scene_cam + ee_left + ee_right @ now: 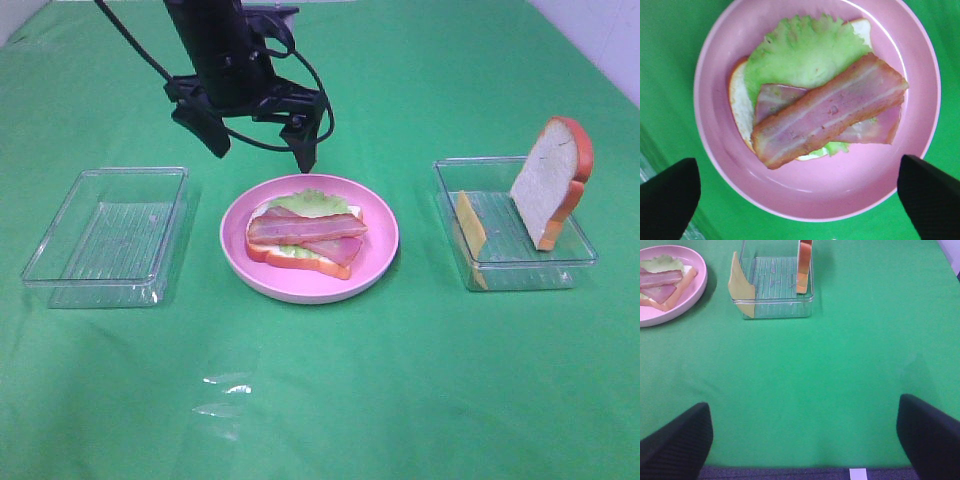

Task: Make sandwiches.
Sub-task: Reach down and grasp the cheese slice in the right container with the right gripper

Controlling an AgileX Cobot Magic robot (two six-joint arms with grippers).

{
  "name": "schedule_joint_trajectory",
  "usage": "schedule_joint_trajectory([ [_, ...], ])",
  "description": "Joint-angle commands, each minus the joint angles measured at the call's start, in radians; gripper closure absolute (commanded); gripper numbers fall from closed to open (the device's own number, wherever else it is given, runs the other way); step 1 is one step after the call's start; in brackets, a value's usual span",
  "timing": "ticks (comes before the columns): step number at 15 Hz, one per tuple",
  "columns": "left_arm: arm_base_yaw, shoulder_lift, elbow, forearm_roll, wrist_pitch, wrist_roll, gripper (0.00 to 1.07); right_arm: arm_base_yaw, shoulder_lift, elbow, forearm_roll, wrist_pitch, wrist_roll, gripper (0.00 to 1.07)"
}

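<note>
Pink plate (300, 286) holds bread (300, 262), lettuce (312, 202), bacon (305, 228); my left end effector (262, 157) hangs open above it, right end effector (802, 440) open too.

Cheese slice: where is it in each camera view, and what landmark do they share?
Exterior high: the cheese slice leans in the right-hand clear tray, at its plate-side wall.
Left wrist: not in it.
Right wrist: cheese slice in the same tray, at the wall nearest the plate.
Shared landmark: the pink plate, in all three.
</note>
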Motion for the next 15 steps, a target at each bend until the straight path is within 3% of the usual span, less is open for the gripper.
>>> schedule_joint_trajectory([
  [1, 0.028, -0.021, -0.034, 0.095, 0.108, -0.012, 0.05, 0.0, -0.023, 0.003, -0.001, -0.003, -0.006, 0.12],
  [4, 0.134, -0.056, -0.024, 0.095, 0.108, -0.003, 0.05, 0.0, -0.023, 0.003, -0.001, -0.003, -0.006, 0.12],
  [7, 0.292, -0.129, 0.062, 0.09, 0.108, 0.0, 0.05, 0.0, -0.023, 0.003, 0.0, -0.003, -0.006, 0.12],
  [8, 0.352, -0.146, 0.094, 0.095, 0.108, 0.026, 0.05, 0.0, -0.023, 0.003, 0.0, -0.003, -0.006, 0.12],
  [15, 0.527, -0.15, 0.112, 0.06, 0.107, 0.057, 0.06, 0.0, -0.023, 0.003, 0.0, -0.003, -0.006, 0.12],
])
